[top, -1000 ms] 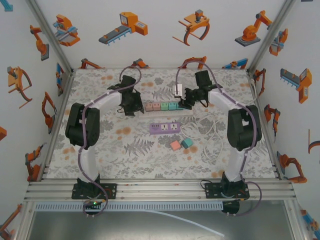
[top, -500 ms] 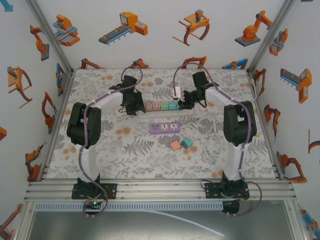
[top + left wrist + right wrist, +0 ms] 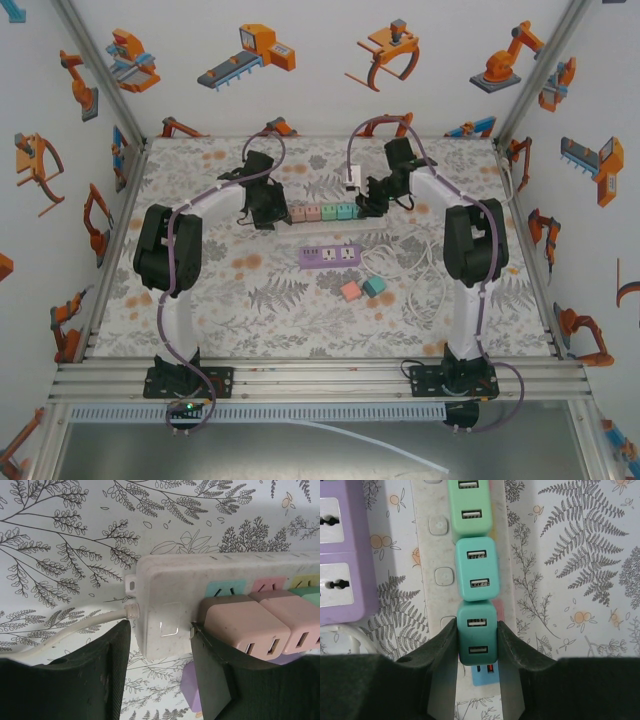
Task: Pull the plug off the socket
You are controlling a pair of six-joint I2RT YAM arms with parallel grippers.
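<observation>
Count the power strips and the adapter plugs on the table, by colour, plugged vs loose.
Power strips: 2, white, purple
Pink plugs in white strip: 2
Green or teal plugs in white strip: 3
Loose plugs: 2, pink, teal
Total: 9

The plug [image 3: 476, 640] is teal, the socket strip [image 3: 432, 580] white, the table [image 3: 580, 555] fern-patterned.

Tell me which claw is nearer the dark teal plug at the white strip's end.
Right. The right claw is closed on the dark teal plug; the left claw straddles the white strip's opposite, cord end, beside the pink plugs.
</observation>
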